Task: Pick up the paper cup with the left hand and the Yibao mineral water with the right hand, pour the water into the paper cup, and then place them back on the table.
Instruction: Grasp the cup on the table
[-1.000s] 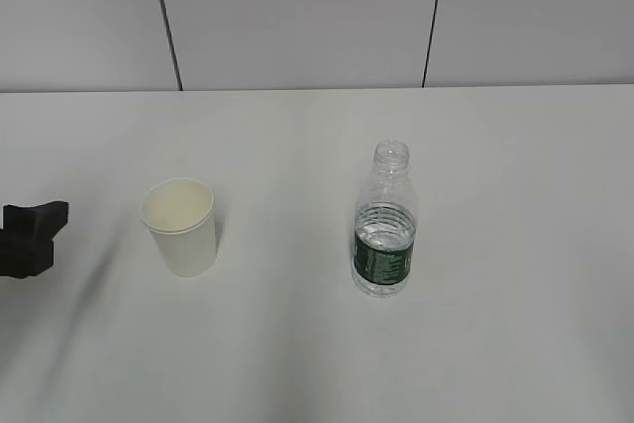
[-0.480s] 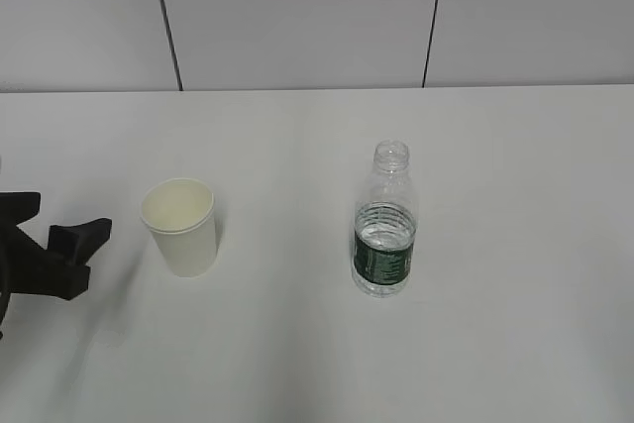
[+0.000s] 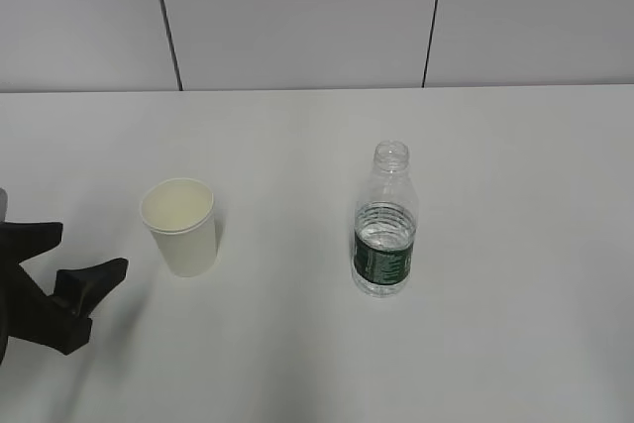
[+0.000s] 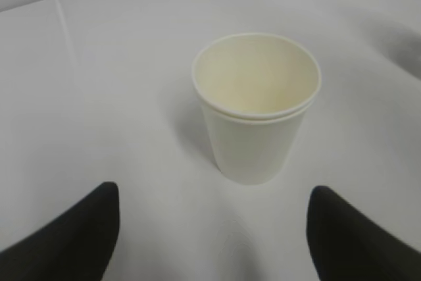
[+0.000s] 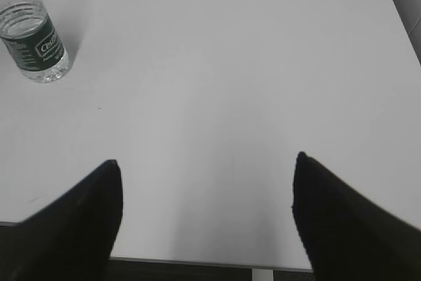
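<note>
Paper cup (image 3: 179, 226) standing upright on the white desk (image 3: 297, 344), left of centre; uncapped Yibao mineral water (image 3: 384, 222) upright to its right, well apart from it. Left pincer (image 3: 61, 263) near the cup at the desk's left edge, fingers (image 4: 66, 238) spread wide and holding nothing. Right pincer (image 5: 207, 218), seen only in its wrist view, likewise wide open and empty, well clear of the bottle.

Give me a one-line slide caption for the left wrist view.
Open left gripper lined up on the upright, empty paper cup standing on the white table, not yet touching.
</note>
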`<state>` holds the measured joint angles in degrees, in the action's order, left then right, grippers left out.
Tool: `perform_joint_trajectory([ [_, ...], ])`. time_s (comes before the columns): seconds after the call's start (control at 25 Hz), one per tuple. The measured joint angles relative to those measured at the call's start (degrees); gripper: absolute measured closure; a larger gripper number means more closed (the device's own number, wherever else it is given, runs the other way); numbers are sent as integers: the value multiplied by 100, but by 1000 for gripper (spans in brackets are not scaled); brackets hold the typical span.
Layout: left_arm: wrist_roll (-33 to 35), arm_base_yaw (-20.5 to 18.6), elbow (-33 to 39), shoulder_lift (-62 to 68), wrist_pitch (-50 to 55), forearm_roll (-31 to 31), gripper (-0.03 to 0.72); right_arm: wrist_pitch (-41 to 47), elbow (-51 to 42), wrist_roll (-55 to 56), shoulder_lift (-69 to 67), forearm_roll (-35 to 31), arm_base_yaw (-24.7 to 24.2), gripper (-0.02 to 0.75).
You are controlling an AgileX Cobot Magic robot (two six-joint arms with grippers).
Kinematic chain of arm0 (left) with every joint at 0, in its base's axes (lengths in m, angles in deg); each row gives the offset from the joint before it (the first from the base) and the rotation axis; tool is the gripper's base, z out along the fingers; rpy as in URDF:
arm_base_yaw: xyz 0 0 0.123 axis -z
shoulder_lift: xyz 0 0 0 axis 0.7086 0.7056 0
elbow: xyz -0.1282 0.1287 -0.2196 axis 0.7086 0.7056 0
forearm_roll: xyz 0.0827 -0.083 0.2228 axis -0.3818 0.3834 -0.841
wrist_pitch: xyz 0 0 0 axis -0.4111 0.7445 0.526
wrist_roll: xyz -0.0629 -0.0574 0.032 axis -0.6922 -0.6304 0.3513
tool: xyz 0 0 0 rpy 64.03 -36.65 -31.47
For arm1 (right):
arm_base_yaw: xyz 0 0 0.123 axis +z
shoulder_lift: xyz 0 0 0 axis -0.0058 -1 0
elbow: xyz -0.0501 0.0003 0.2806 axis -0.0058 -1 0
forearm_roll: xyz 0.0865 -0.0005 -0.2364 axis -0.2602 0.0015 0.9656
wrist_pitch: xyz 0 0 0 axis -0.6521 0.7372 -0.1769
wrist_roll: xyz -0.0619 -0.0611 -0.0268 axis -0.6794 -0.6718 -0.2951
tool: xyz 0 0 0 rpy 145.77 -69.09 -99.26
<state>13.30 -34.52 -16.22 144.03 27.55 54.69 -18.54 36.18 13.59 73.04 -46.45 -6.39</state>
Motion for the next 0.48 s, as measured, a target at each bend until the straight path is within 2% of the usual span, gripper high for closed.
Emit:
perform_joint_trajectory([
  [0.12, -34, 0, 0, 280, -281, -19, 115, 0, 0, 0, 0, 0, 0, 146],
  [0.32, 383, 0, 0, 1195, -1604, 120, 115, 0, 0, 0, 0, 0, 0, 146],
  [0.48, 431, 0, -79, 2176, -1840, 71, 115, 0, 0, 0, 0, 0, 0, 146],
])
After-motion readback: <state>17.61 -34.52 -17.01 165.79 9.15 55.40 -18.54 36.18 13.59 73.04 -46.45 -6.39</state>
